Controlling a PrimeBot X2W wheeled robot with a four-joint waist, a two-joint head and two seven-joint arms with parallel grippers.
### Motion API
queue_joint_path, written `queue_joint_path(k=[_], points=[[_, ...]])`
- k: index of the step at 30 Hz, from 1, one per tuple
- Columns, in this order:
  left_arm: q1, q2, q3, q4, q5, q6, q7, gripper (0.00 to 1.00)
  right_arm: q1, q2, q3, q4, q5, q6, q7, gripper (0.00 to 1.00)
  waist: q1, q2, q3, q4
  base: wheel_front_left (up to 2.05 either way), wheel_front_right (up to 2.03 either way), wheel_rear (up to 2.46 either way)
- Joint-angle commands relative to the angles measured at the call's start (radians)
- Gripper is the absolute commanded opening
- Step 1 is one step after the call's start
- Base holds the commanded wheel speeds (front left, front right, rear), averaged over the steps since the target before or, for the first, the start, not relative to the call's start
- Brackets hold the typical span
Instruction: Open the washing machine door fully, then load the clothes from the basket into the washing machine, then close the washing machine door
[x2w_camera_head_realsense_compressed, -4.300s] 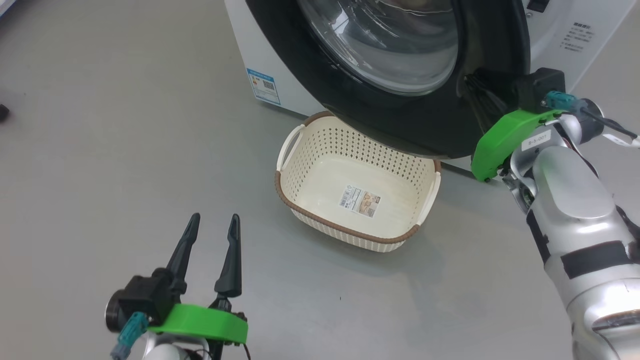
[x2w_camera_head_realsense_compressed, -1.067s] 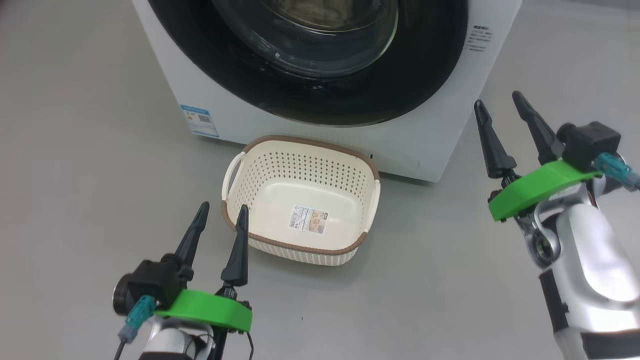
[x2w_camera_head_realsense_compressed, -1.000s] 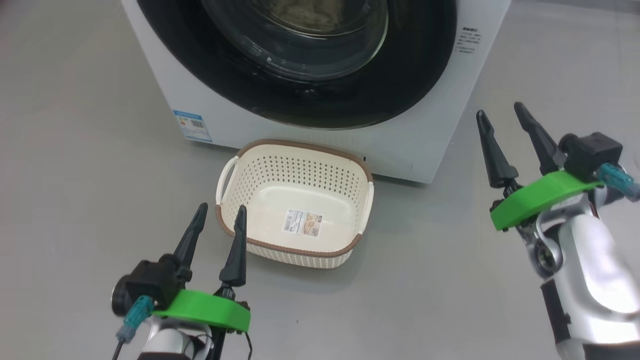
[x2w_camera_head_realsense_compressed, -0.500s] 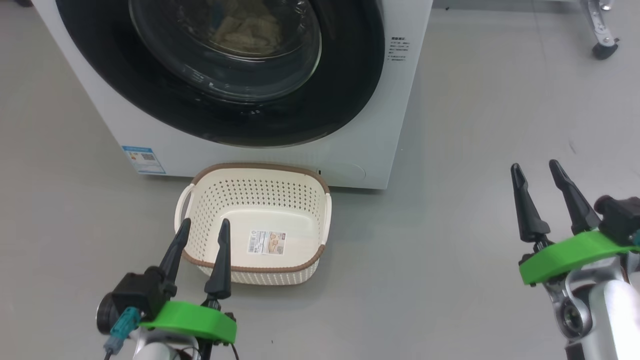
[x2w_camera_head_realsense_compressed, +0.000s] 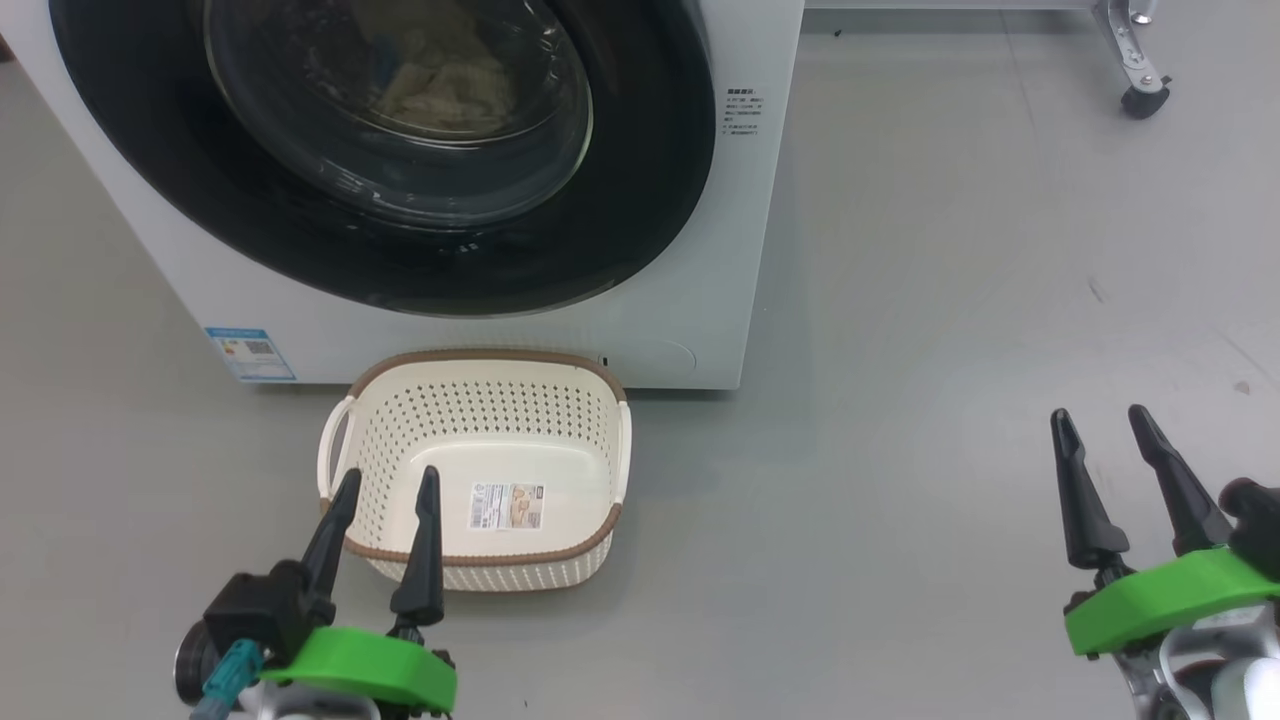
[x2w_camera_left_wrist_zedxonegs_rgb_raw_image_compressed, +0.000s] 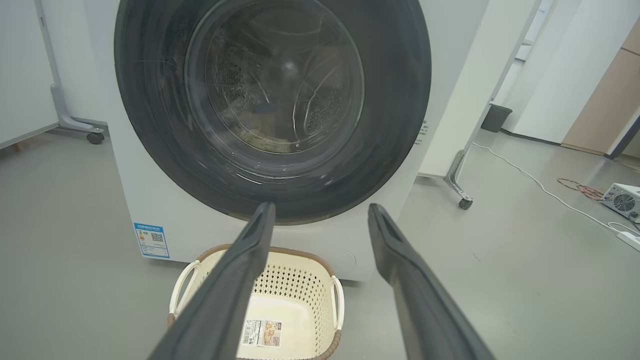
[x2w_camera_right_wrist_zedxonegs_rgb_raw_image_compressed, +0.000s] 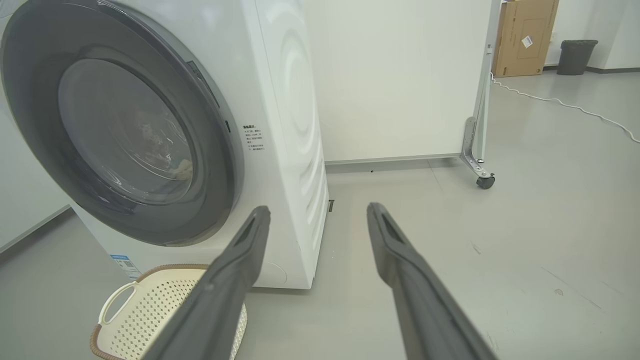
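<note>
The white washing machine (x2w_camera_head_realsense_compressed: 720, 250) fills the upper left of the head view. Its black-rimmed door (x2w_camera_head_realsense_compressed: 640, 180) lies flush against the front. Through the glass bowl I see cream clothes (x2w_camera_head_realsense_compressed: 440, 80) in the drum. The cream basket (x2w_camera_head_realsense_compressed: 600, 470) stands on the floor in front of the machine with only a label on its base. My left gripper (x2w_camera_head_realsense_compressed: 388, 480) hangs open over the basket's near left rim, holding nothing. At the lower right, my right gripper (x2w_camera_head_realsense_compressed: 1100, 425) is open and empty, far from the machine. The door (x2w_camera_left_wrist_zedxonegs_rgb_raw_image_compressed: 395, 100) and basket (x2w_camera_left_wrist_zedxonegs_rgb_raw_image_compressed: 335, 310) also show in the left wrist view.
Grey floor spreads wide to the right of the machine. A white panel on a caster leg (x2w_camera_head_realsense_compressed: 1135, 90) stands at the far right. In the left wrist view a white cable (x2w_camera_left_wrist_zedxonegs_rgb_raw_image_compressed: 530, 175) and a small box (x2w_camera_left_wrist_zedxonegs_rgb_raw_image_compressed: 622, 197) lie on the floor.
The door swung shut against the machine, and my right gripper left its edge, drew back and now hangs low on the right. The camera has lifted and shifted, so machine and basket sit further left.
</note>
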Motion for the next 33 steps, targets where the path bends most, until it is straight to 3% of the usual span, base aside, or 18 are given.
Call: queue_joint_path(k=[1, 33], points=[[-0.021, 0.02, 0.042, -0.04, -0.004, 0.007, 0.0, 1.0, -0.024, -0.008, 0.016, -0.044, 0.008, -0.001, 0.003, 1.0, 0.0001, -0.0001, 0.0, -0.001, 0.0, 0.0, 0.0], [-0.014, 0.033, 0.032, -0.06, -0.016, 0.038, 0.0, 1.0, -0.011, -0.008, 0.004, -0.063, 0.025, -0.001, 0.014, 1.0, 0.0001, -0.0001, 0.022, 0.016, 0.0, 0.0, 0.0]])
